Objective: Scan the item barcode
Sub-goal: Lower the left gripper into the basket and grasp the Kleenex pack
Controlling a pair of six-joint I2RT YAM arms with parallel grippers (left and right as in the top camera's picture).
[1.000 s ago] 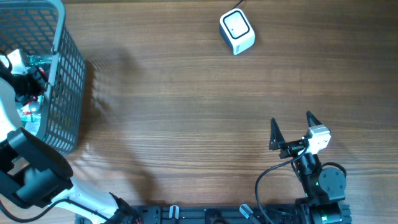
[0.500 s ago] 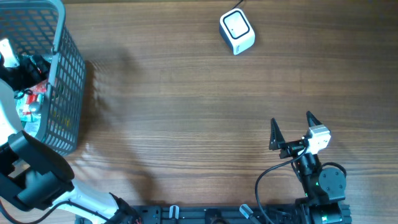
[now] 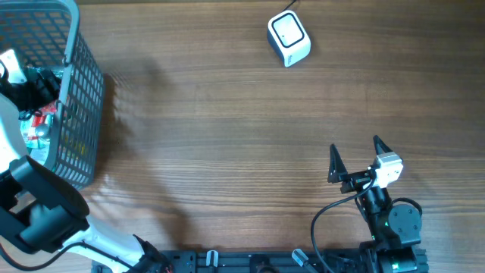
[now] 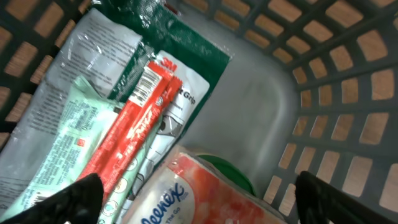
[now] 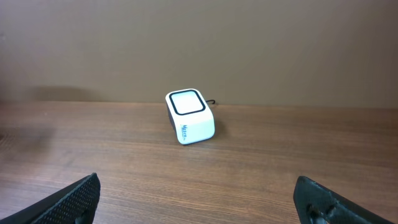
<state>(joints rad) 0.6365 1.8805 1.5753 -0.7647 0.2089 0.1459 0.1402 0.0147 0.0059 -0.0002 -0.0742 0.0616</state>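
Two hands gape open: left hand (image 4: 194,194) inside the grey basket (image 3: 85,91), right hand (image 3: 355,145) above the wooden table (image 3: 220,144).

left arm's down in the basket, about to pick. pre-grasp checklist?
1. Left gripper open, inside the basket: ok.
2. An item centred under it: ok, the tissue pack lies there.
3. Contact with the pack: cannot tell.
4. Tissue pack's barcode located: not ok. None shows on it, and only the red stick packet and the mint-green packet show one.
5. Scanner window uncovered: ok.
6. Right gripper open, well apart from the scanner: ok.
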